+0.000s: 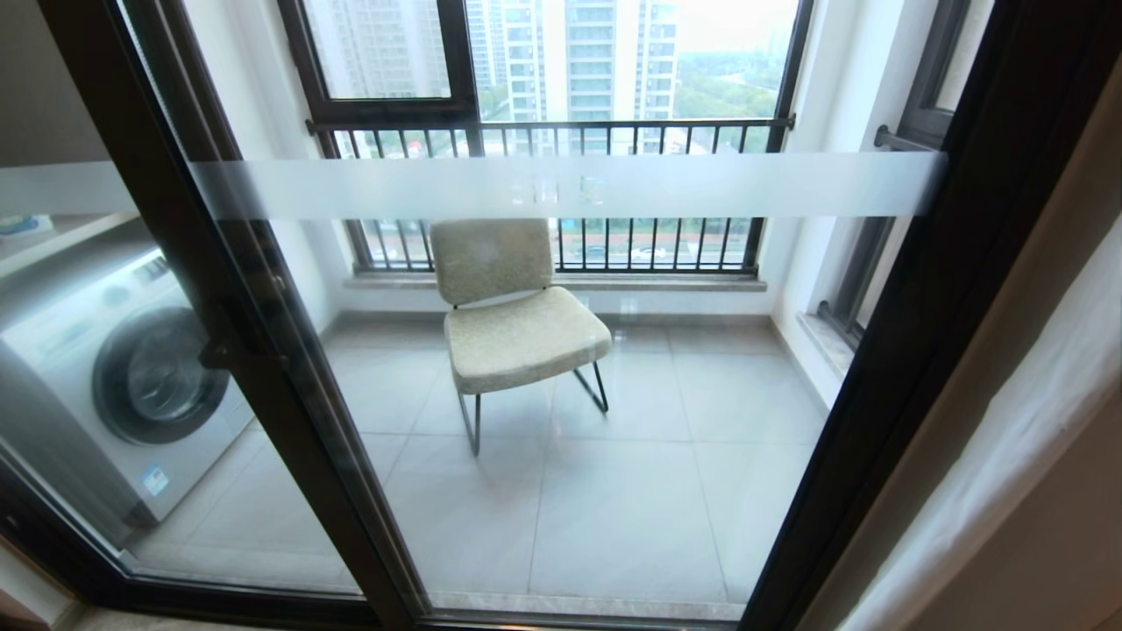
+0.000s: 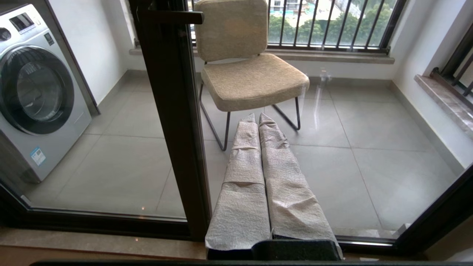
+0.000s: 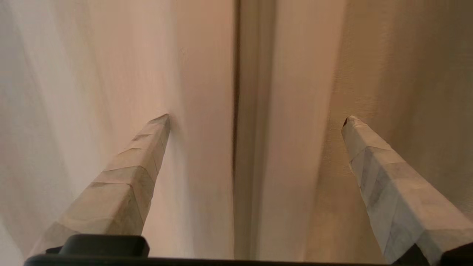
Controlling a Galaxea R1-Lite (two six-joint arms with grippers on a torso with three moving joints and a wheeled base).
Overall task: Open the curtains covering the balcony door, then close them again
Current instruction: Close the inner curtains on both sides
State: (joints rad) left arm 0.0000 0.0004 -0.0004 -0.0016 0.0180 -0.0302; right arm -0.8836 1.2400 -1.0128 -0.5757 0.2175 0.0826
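Head view looks through the balcony door (image 1: 263,386), whose big glass panes sit in thick dark frames with a foggy white band across them. On the left, behind the glass, stands a washing machine (image 1: 131,377). In the middle of the balcony floor sits a beige chair (image 1: 513,307), with a barred railing (image 1: 561,140) and tall buildings behind it. At the far right edge the curtains (image 1: 1026,438) hang pulled aside, a thin white layer next to a thick beige one, so the glass is not covered.

Left wrist view shows the left gripper (image 2: 257,117) pointing at the glass low down, near the dark frame post. Its two wrapped fingers (image 2: 245,177) are pressed together and hold nothing.

Right wrist view shows the right gripper (image 3: 257,120) very close to the curtains (image 3: 207,111). Its two wrapped fingers (image 3: 136,173) are spread wide apart, with the folds of cloth right in front of them. One tip sits at the pale folds and the other at the darker beige cloth; I cannot tell if they touch it
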